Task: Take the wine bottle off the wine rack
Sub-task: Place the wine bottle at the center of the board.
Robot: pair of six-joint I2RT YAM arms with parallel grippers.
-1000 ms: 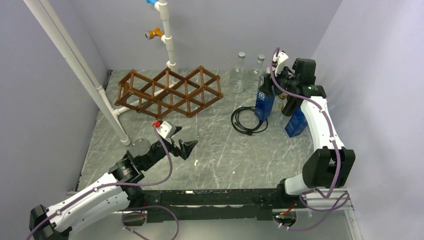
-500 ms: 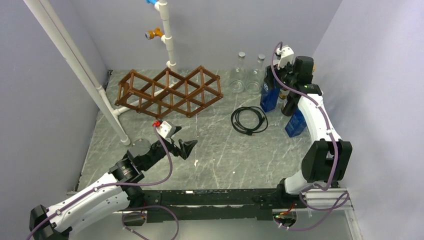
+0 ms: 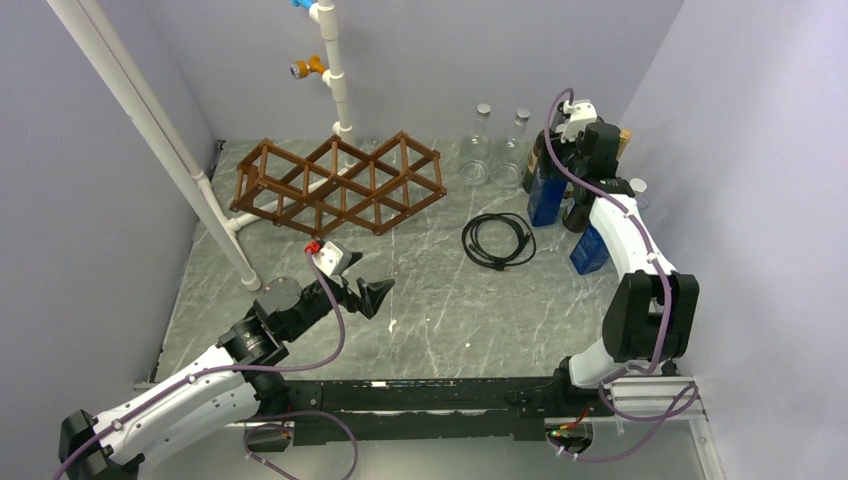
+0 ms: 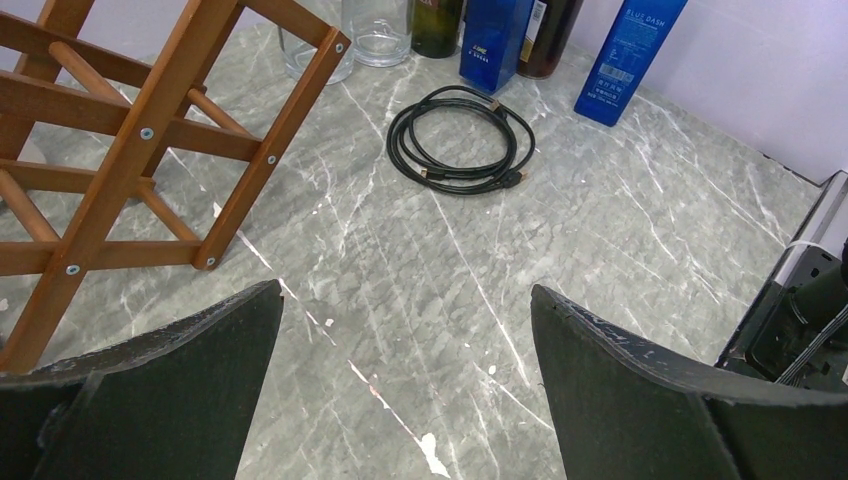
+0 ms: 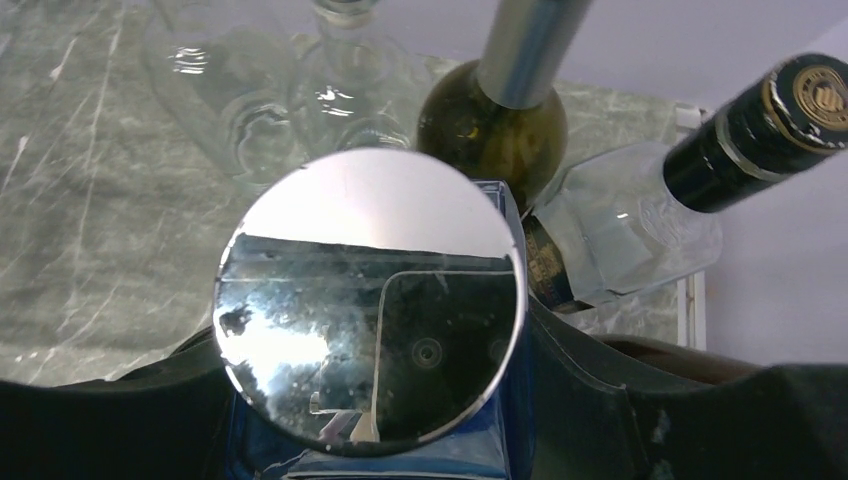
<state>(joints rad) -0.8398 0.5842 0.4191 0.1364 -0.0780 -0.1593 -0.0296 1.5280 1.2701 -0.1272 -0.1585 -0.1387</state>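
The brown wooden wine rack (image 3: pixel 340 185) lies at the back left of the table, and its cells look empty; it also shows in the left wrist view (image 4: pixel 120 150). My right gripper (image 3: pixel 560 168) is shut on a blue square bottle with a round mirror cap (image 5: pixel 368 295); it shows from above (image 3: pixel 545 198) at the back right. A green wine bottle with a silver neck (image 5: pixel 495 120) and a clear glass bottle with a black cap (image 5: pixel 760 120) stand just behind it. My left gripper (image 3: pixel 372 295) is open and empty over the table (image 4: pixel 405 290).
Two clear glass bottles (image 3: pixel 478 150) stand at the back. A coiled black cable (image 3: pixel 497 240) lies mid-table. A blue box (image 3: pixel 592 248) stands by the right wall. White pipes (image 3: pixel 335 70) rise behind the rack and slant along the left (image 3: pixel 150 130).
My right gripper has carried the blue bottle back and to the right, closer to the standing bottles. The left arm has not moved.
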